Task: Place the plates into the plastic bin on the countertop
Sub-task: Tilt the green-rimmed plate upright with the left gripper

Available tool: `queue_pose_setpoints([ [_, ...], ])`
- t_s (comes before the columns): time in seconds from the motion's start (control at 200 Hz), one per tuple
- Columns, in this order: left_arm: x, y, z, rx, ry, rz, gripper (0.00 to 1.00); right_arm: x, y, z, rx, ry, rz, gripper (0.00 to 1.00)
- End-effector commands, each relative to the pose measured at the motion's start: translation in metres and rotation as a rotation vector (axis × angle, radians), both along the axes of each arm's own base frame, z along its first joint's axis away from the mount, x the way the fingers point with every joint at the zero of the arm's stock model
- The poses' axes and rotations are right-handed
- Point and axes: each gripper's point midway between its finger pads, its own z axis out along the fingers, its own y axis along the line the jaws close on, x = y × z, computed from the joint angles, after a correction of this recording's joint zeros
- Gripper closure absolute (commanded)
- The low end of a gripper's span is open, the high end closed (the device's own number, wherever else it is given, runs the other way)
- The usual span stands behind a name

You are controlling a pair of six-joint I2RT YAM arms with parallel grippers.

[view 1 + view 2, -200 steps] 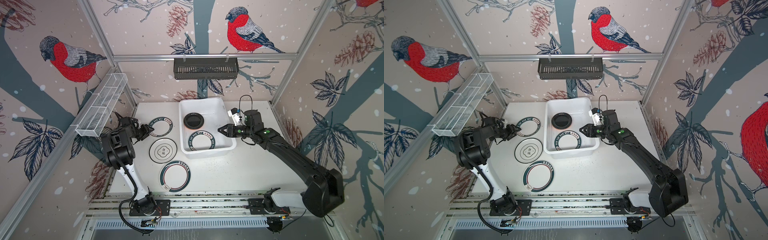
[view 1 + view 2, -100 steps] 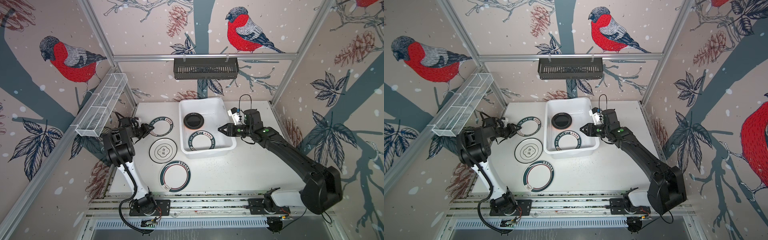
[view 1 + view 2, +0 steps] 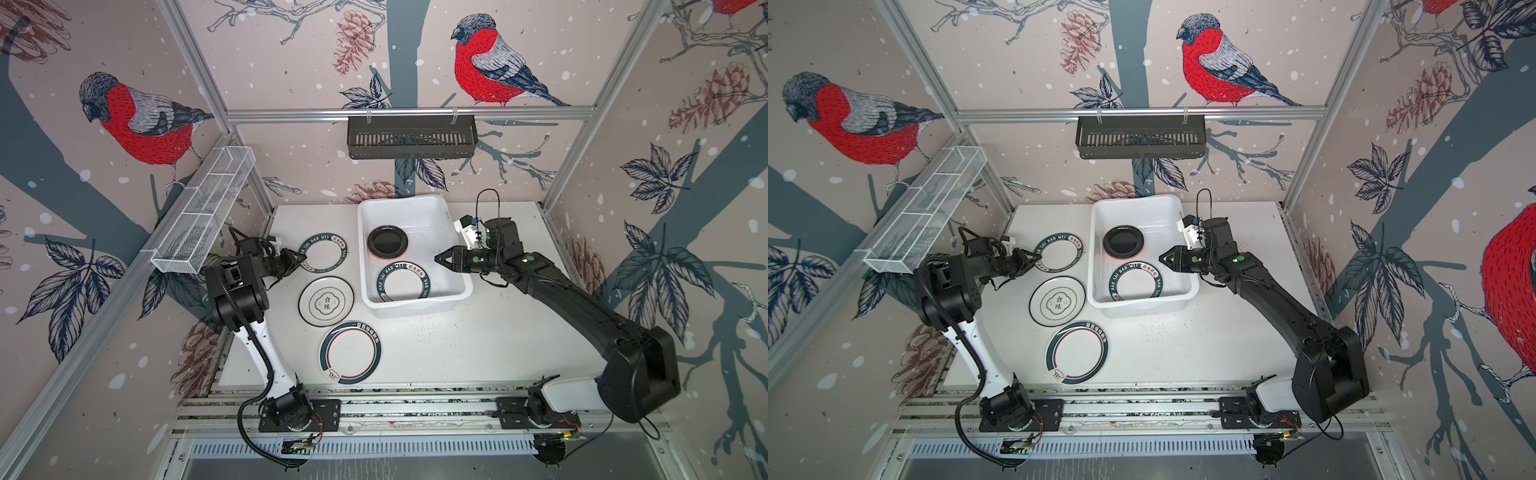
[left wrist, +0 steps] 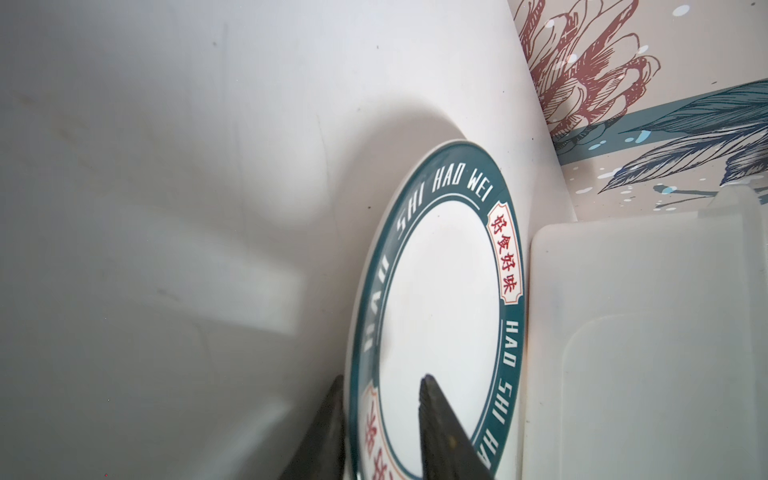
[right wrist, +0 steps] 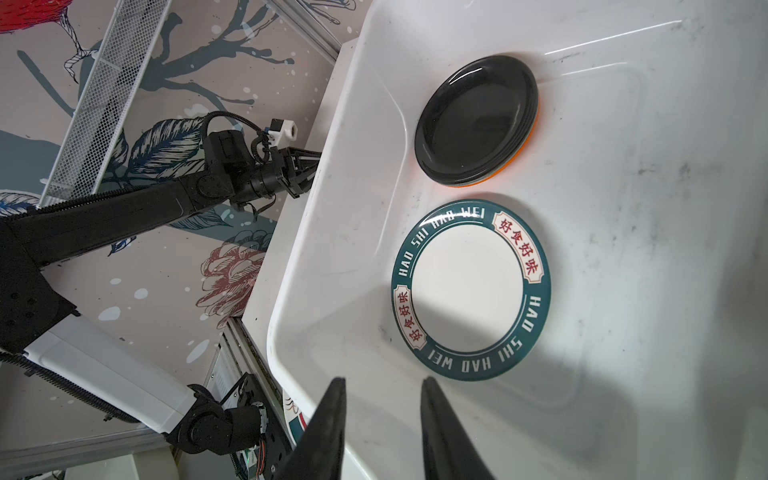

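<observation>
Left claw (image 3: 300,261): fingers sit either side of the outer lettered plate's rim. You cannot tell whether they are pinching it.
Outer lettered plate (image 3: 323,252): on the countertop (image 3: 478,340), just beside the bin's left wall. Yours to move now, by the look of it.
Emblem plate (image 3: 326,301): flat on the counter, untouched.
Green-ringed plate (image 3: 350,352): flat, nearest the rails, untouched.
Plastic bin (image 3: 415,309): holds what you have finished.
Black plate (image 3: 387,241): in the bin, topping a small stack.
Orange plate (image 5: 521,160): only its edge shows, under the black one. The stack count is unclear.
Inner lettered plate (image 3: 402,281): flat on the bin floor.
Right claw (image 3: 436,258): hangs over the bin's right side, fingers partly apart, holding nothing.
Remaining: you have three plates to bring in.
</observation>
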Motion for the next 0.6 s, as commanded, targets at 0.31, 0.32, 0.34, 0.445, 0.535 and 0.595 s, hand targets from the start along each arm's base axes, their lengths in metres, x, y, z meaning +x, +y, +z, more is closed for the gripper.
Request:
queue_pose_setpoints([
  [0.31,-0.011,0.008,-0.023,0.011,0.121,0.076,0.78,0.002,0.003,0.005,0.024,-0.026,0.011,0.67],
  [0.32,-0.011,0.008,-0.023,0.011,0.122,0.077,0.80,0.002,0.003,0.005,0.023,-0.025,0.011,0.68],
  [0.34,-0.010,0.009,-0.023,0.011,0.120,0.080,0.85,0.002,0.003,0.005,0.023,-0.025,0.011,0.68],
  [0.445,-0.008,0.009,-0.020,0.004,0.116,0.086,0.88,0.003,0.003,0.005,0.026,-0.026,0.009,0.68],
  [0.535,-0.006,0.010,-0.016,-0.002,0.108,0.087,0.89,0.004,0.004,0.005,0.027,-0.027,0.010,0.68],
  [0.595,-0.005,0.010,-0.013,-0.007,0.102,0.090,0.92,0.003,0.004,0.005,0.031,-0.028,0.012,0.68],
])
